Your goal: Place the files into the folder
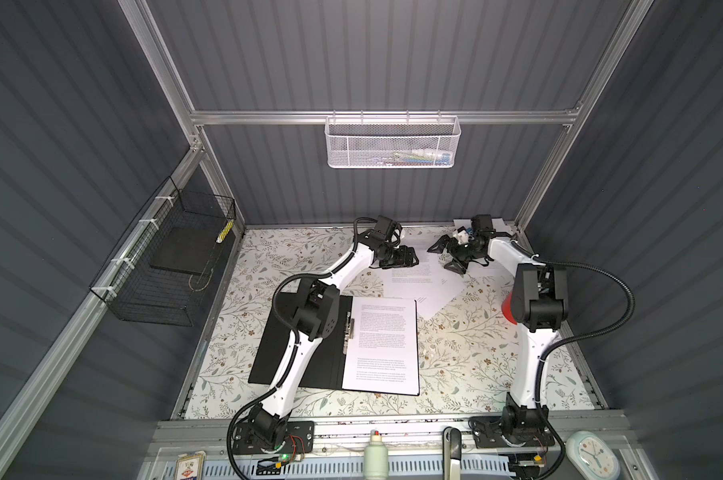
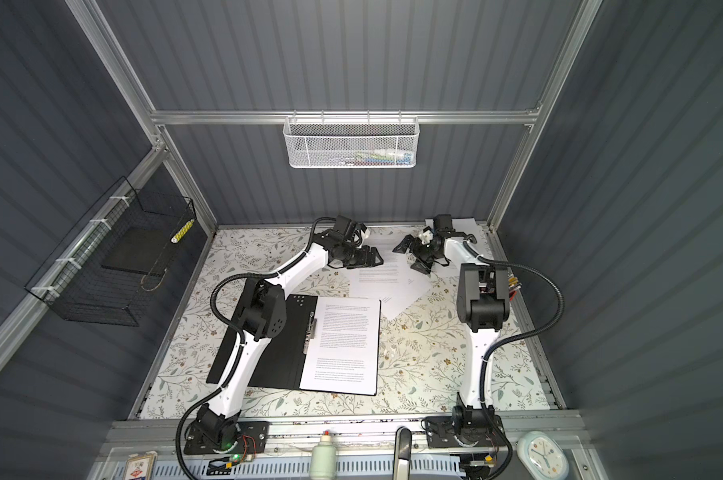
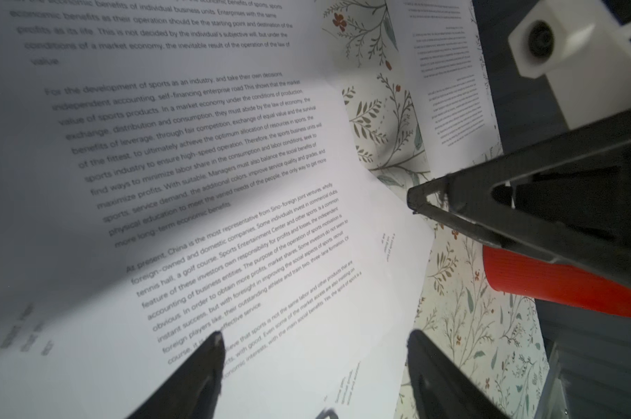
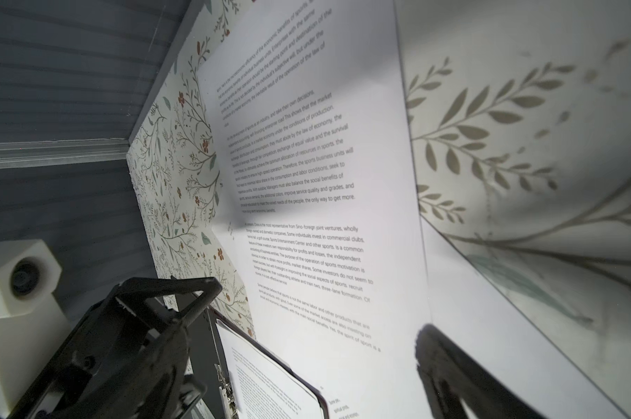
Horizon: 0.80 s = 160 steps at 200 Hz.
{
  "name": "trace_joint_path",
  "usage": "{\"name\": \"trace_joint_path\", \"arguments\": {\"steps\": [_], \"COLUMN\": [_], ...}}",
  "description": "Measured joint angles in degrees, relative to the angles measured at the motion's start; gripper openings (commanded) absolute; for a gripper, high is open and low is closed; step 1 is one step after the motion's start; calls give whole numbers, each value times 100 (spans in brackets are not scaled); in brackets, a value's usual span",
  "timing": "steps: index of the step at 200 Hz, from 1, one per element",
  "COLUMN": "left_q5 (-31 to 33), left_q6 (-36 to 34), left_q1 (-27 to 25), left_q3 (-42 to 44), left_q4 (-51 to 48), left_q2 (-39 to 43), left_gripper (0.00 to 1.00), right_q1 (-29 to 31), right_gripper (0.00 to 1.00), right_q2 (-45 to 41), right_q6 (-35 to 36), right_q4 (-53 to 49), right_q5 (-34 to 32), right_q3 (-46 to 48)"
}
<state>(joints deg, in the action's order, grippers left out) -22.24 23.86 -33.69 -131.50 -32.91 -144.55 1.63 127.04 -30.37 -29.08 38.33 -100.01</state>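
Note:
The folder point(image 1: 326, 365) point(image 2: 281, 357) lies open at the table's front middle, black inside up, with one printed sheet point(image 1: 382, 345) on its right half beside the metal clip. Loose files point(image 1: 424, 286) point(image 2: 387, 282) overlap at the back, and another sheet point(image 1: 461, 224) lies at the back edge. My left gripper point(image 1: 414, 258) point(image 3: 314, 337) hovers open over the loose files' left edge, nothing between its fingers. My right gripper point(image 1: 441, 258) point(image 2: 405, 257) stands wide open just to the right, facing it. In the right wrist view both of its fingers point(image 4: 437, 348) show.
A red object point(image 1: 506, 309) point(image 3: 560, 283) sits behind the right arm's elbow. A white mesh basket point(image 1: 393, 143) hangs on the back wall and a black wire basket point(image 1: 164, 266) on the left wall. A bottle point(image 1: 376, 455) and a clock point(image 1: 592, 455) stand on the front ledge.

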Motion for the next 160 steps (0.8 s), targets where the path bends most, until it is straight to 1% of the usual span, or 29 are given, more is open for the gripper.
{"name": "trace_joint_path", "arguments": {"steps": [50,103,133,160], "left_q5": [61,-28,-94,-177], "left_q6": [-2,-9,-98,-186], "left_q1": [0,-24,-157,-354], "left_q3": [-90,-70,17,385], "left_q4": [-90,-79,7,240], "left_q2": [-389,-398,-389,-225], "left_gripper": [81,81,81,81], "right_q1": [-85,-160,-236,-319], "right_gripper": [99,99,99,99], "right_q2": [2,15,330,658], "right_q6": [-2,0,15,44], "right_q4": [-59,-79,-59,-61], "right_q5": [68,59,-11,-101], "right_q3": [-68,-85,-415,-719]}}
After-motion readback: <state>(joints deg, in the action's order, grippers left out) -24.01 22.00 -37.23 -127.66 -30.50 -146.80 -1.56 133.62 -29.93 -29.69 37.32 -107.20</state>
